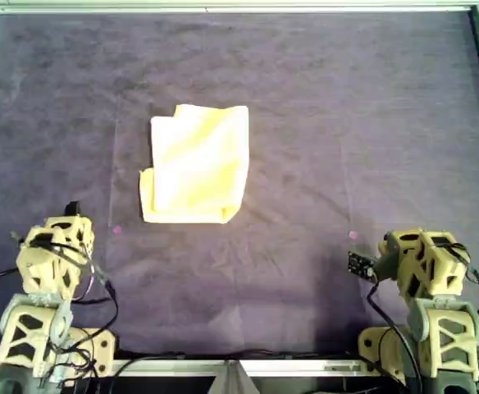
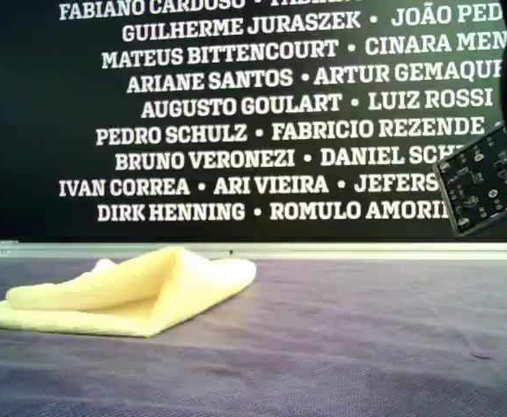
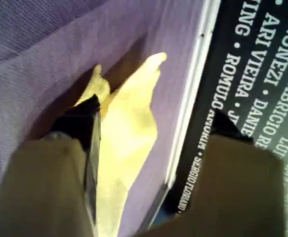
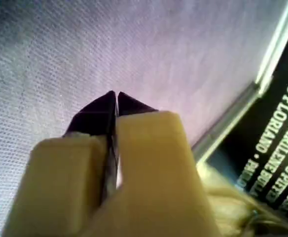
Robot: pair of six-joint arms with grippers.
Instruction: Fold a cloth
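pale yellow cloth point(image 1: 197, 165) lies folded on the dark purple mat point(image 1: 346, 123), left of centre in the overhead view and toward the far half of the mat. it reads as a rough rectangle with a ragged left edge and a small flap sticking out at its near-left corner. in the exterior view the cloth point(image 2: 123, 294) sits at the exterior view's left, low on the mat, upper layer puffed up so a gap shows along the fold. nothing touches it.

two tan arms sit at the near edge in the overhead view, one at near left point(image 1: 55, 254), one at near right point(image 1: 420, 263), both well apart from the cloth. the wrist views don't settle which is which, so no first/second on them.

my first gripper point(image 3: 154, 123) has its jaws spread wide, dark tips apart, cloth point(image 3: 126, 133) visible on the mat beyond them, not held. my second gripper point(image 4: 116, 101) has its two dark tips pressed together with nothing between, only bare mat ahead.

a metal frame rail point(image 1: 239, 6) edges the mat's far side. behind it a black wall with white names point(image 2: 262, 104). a small circuit board point(image 2: 483, 182) hangs at the exterior view's right.
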